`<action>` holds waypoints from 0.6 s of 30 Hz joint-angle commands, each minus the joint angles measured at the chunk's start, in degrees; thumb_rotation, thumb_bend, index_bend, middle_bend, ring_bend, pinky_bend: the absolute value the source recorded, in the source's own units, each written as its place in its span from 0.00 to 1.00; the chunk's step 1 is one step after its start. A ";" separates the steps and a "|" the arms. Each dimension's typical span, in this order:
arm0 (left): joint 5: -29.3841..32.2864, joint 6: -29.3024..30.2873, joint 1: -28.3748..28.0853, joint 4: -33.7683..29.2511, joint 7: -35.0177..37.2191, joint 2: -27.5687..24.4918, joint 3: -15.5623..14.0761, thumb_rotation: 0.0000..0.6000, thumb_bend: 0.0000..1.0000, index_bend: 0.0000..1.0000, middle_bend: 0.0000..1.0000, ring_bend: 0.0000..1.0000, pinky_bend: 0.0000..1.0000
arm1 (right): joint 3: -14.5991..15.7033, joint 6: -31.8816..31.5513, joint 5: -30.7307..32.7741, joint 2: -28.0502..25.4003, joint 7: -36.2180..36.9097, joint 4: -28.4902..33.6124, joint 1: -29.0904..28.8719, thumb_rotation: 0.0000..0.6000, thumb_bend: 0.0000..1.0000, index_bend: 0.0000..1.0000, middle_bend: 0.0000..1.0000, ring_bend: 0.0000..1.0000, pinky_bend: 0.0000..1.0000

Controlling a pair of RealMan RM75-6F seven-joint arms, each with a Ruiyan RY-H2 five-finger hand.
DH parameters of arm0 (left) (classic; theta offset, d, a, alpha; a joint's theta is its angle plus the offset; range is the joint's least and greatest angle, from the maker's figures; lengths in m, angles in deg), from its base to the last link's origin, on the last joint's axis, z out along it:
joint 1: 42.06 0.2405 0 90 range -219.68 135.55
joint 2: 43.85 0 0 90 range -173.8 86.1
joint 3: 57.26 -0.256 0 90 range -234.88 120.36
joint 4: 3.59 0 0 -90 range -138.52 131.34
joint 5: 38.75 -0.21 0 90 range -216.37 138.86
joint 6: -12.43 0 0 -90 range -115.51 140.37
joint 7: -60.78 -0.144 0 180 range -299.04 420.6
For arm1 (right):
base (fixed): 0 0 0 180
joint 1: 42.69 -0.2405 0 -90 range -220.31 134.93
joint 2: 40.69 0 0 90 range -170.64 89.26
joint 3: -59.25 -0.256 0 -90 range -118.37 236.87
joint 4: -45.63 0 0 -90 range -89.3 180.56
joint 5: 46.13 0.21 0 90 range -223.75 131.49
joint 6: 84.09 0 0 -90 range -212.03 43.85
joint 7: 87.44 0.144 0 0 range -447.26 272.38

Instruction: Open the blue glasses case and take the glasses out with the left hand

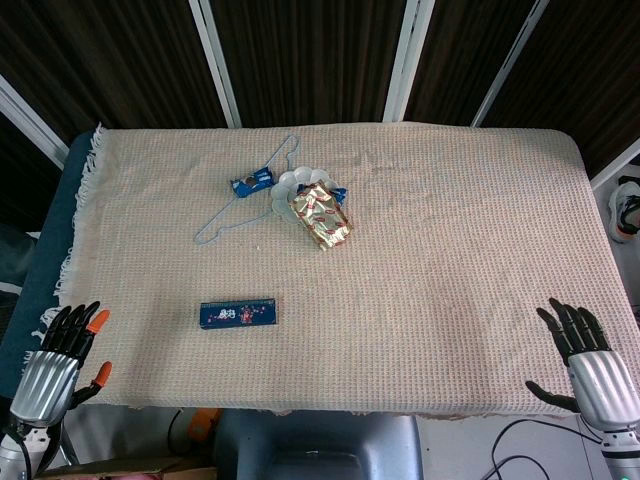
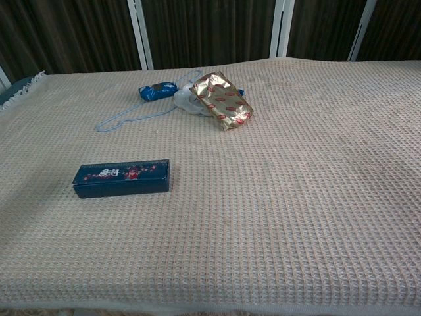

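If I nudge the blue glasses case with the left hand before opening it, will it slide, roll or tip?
The blue glasses case looks like a rigid, flat-sided box lying on its broad face, so it probably won't roll or tip. The waffle-weave tablecloth looks grippy, so the case may drag or bunch the cloth rather than glide. The left hand is off at the table's edge, open.

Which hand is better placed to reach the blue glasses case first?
Probably the left hand: it sits open at the table's near-left edge, and the closed blue glasses case lies left of centre, far nearer it than the right hand.
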 commanded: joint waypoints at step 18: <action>-3.79 -11.53 -9.13 -7.36 -6.54 9.44 1.17 1.00 0.36 0.17 0.02 0.00 0.06 | -0.67 3.05 2.11 0.98 -2.24 0.58 -1.34 1.00 0.13 0.00 0.00 0.00 0.00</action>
